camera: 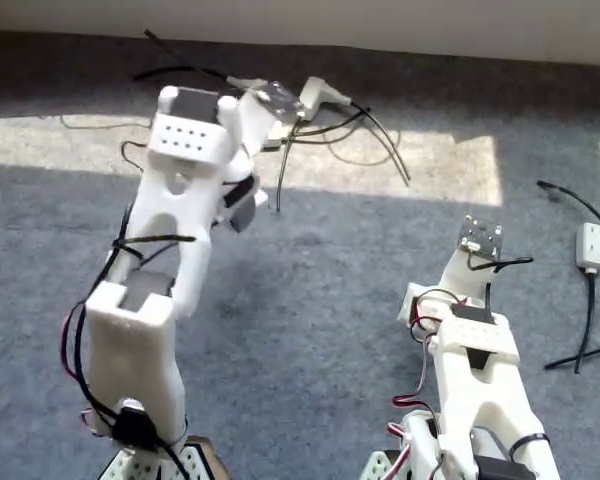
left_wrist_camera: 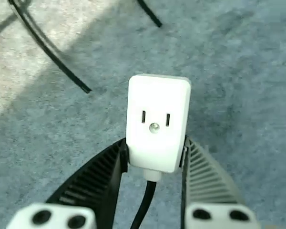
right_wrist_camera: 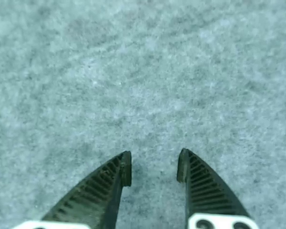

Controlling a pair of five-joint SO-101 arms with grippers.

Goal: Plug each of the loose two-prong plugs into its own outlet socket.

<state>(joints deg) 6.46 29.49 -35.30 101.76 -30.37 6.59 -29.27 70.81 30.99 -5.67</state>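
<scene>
White rectangular outlet socket [left_wrist_camera: 157, 119] with a black cord [left_wrist_camera: 145, 200] sits clamped at its base in the left tool [left_wrist_camera: 154, 148] over the grey carpeted surface [right_wrist_camera: 133, 71], while the right tool [right_wrist_camera: 154, 164] rests part-open, empty.

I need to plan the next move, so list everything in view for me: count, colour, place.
White rectangular plastic outlet socket: one, white, gripped by the left end effector, black cable attached.
Second white outlet socket: one, white, on the carpet at the high view's right edge, black cable attached.
Loose black cables: several, black, on the carpet at the far side.
Grey carpet: one, grey, under everything.
Left end effector: one, black, shut on the first socket.
Right end effector: one, black, open on bare carpet.
</scene>
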